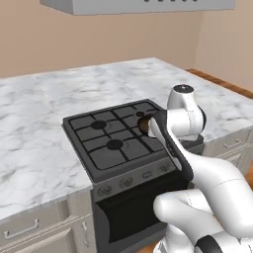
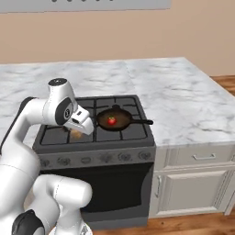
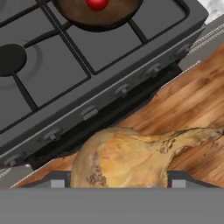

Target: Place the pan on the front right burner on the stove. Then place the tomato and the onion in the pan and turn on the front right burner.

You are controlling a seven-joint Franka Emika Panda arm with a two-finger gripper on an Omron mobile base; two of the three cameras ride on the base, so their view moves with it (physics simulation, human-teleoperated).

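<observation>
step: onion→pan | gripper [image 3: 114,183] clamped on onion [image 3: 127,158], prob. firm | release low over pan [image 2: 114,120] (beside tomato [image 2: 111,120])

Even, soft rendered light; faint shadows, slight blur.

Red tomato [image 2: 111,120] — dark brown pan [image 2: 115,120] — tan onion [image 3: 118,157].

Dark pan [image 2: 114,120] on stove's [image 2: 137,128] front right burner, red tomato [image 2: 111,121] inside, tan onion [image 3: 120,159] held between end effector [image 3: 114,181] fingers
</observation>
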